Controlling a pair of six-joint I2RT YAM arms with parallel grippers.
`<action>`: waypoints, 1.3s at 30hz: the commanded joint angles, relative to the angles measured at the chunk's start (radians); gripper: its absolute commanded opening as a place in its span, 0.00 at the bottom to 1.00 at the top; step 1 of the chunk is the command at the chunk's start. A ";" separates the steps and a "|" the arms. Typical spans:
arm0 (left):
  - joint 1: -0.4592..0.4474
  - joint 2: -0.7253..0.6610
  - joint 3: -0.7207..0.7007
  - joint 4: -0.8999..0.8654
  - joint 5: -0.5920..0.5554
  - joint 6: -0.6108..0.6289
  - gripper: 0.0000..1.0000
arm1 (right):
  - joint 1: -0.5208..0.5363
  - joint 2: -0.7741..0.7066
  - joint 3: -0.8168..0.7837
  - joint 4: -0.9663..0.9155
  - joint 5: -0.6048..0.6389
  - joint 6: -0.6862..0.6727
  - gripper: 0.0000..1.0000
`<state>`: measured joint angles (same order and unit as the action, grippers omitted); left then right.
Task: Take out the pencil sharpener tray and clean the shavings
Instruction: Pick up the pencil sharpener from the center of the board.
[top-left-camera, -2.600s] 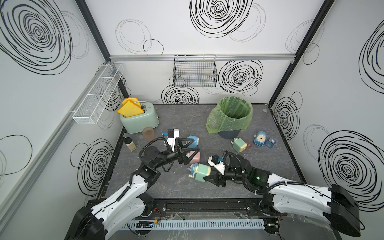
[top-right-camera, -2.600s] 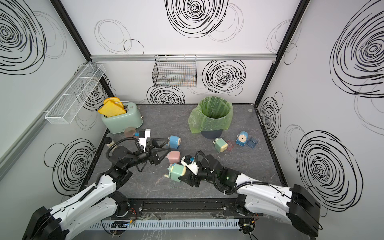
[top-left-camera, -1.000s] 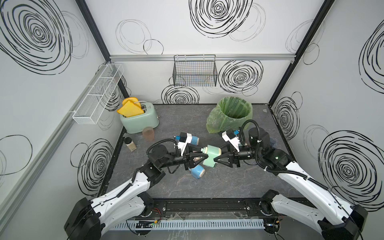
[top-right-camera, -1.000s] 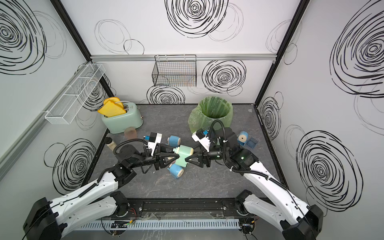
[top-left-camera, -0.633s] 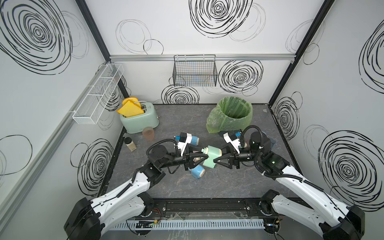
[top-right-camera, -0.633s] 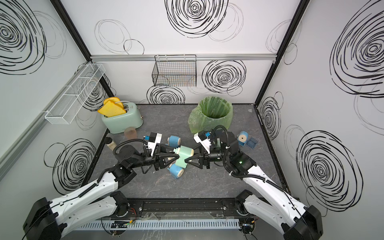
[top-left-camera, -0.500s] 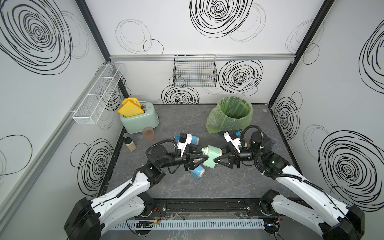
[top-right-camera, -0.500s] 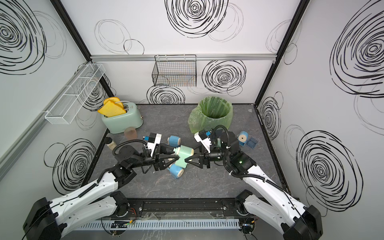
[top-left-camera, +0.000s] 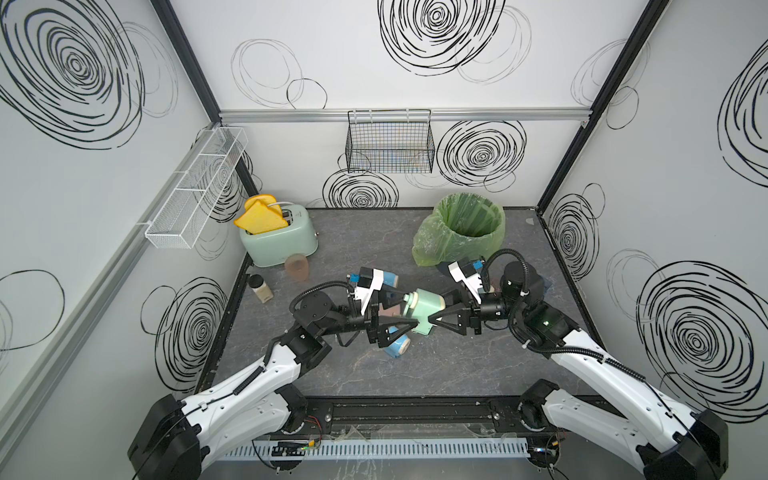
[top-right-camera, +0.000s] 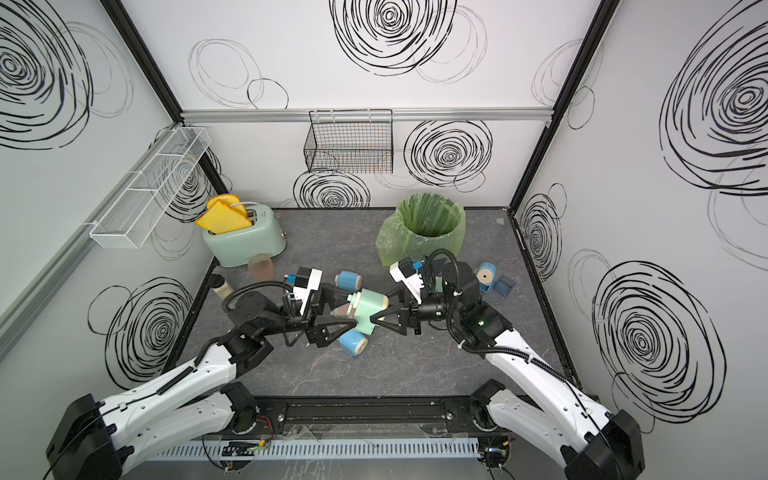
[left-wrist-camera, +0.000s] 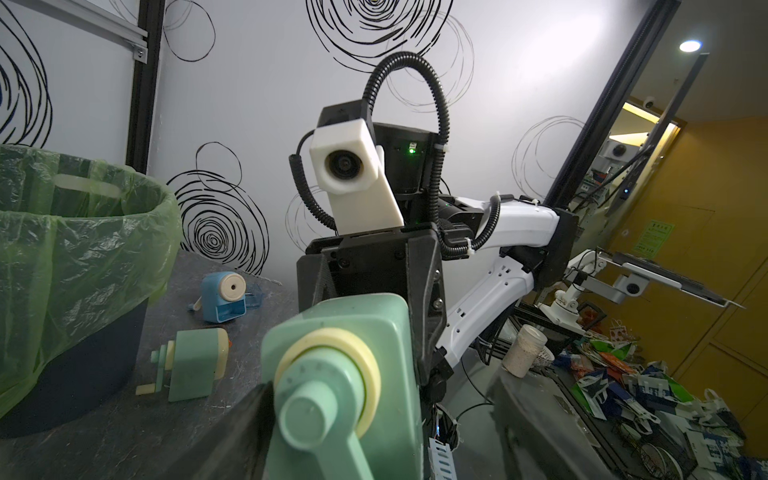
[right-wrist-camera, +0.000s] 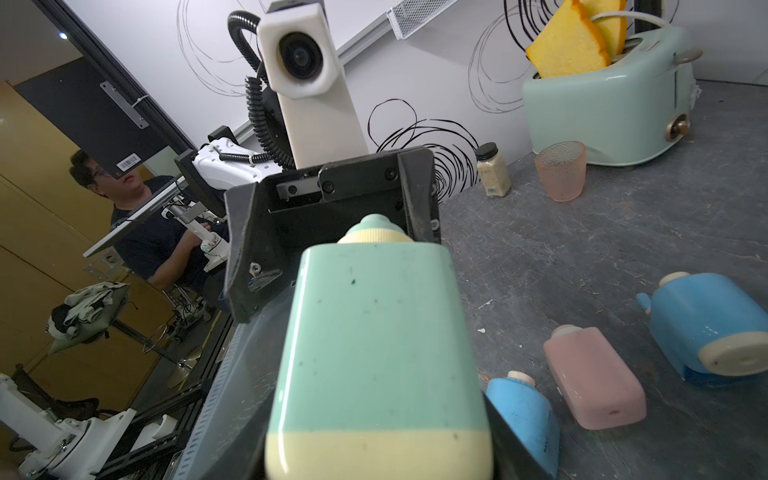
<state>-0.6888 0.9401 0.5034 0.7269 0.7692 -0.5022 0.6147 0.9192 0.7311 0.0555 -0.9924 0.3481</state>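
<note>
Pink sharpener (top-right-camera: 343, 310) half-hidden beneath mint sharpener (top-right-camera: 372, 309)

Both top views: mounted high over the near edge, tilted down toward the far wall. Wide and distant, taking in the whole table (top-left-camera: 436, 365) and both arms. Coverage is near-identical, with a slight sideways offset.

Left wrist camera (right-wrist-camera: 297, 54): faces right across the table, very close on the mint-green sharpener (left-wrist-camera: 345, 374). The bin (left-wrist-camera: 83, 232) stands on the far side. The nearest parts are blurred, probably too close for focus.

Right wrist camera (left-wrist-camera: 347, 168): faces left, equally close on that sharpener, with the toaster (right-wrist-camera: 615, 108) at upper right.

The wrist views face each other. Each shows the other's lens, and they share the sharpener from opposite ends.
</note>
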 joint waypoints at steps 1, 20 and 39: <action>-0.023 0.025 0.027 0.008 0.036 0.003 0.92 | 0.011 -0.011 0.039 0.109 -0.076 0.002 0.44; 0.028 -0.012 -0.016 0.105 0.056 -0.072 0.90 | 0.013 -0.024 0.029 0.078 -0.061 -0.029 0.44; 0.006 0.006 0.000 0.067 0.041 -0.037 0.56 | 0.038 -0.007 0.039 0.092 -0.033 -0.026 0.49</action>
<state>-0.6830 0.9623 0.4931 0.7563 0.8112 -0.5518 0.6449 0.9138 0.7410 0.1040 -1.0172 0.3344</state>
